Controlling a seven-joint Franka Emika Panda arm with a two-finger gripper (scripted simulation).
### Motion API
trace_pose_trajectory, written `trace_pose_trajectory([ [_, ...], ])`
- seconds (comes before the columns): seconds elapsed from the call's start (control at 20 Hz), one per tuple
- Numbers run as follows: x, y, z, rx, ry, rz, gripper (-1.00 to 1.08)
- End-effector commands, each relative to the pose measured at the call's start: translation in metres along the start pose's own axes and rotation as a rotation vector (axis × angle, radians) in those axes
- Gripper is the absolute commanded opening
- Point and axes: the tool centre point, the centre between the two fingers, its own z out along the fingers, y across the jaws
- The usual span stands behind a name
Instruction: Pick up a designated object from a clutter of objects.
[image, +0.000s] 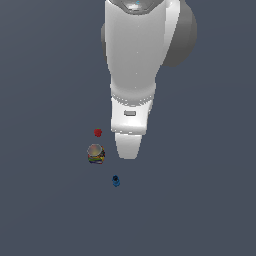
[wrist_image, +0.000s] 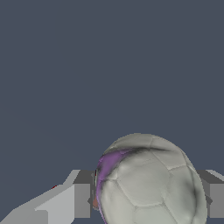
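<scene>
The can (image: 96, 154) stands upright on the grey counter (image: 45, 200), its grey top showing and a multicoloured band round its side; no writing on it can be read, and what is inside cannot be seen. In the exterior view the white arm (image: 137, 60) comes down from the far side and ends just to the right of the can, and it hides the hand and the ball from that camera. In the wrist view the hand (wrist_image: 146, 199) has one grey finger (wrist_image: 72, 201) on each side of the ball (wrist_image: 148, 183), the second finger (wrist_image: 214, 199) showing at the opposite edge. The ball sits between them, filling the gap, with both fingers right at its sides; whether they press on it or only stand beside it cannot be told, nor whether the ball rests on the counter. The ball is whitish with faint dark seams like a football's panels and a purple tint along one side. A small red lump (image: 98, 132) lies just beyond the can, farther off, and a tiny blue item (image: 116, 180) lies nearer and a little to the exterior view's right of the can, apart from it.
</scene>
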Motion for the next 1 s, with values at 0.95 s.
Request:
trace_pose_trajectory([
  [0.95,-0.009,0.041,-0.094,0.0,-0.002,0.001,-1.0],
])
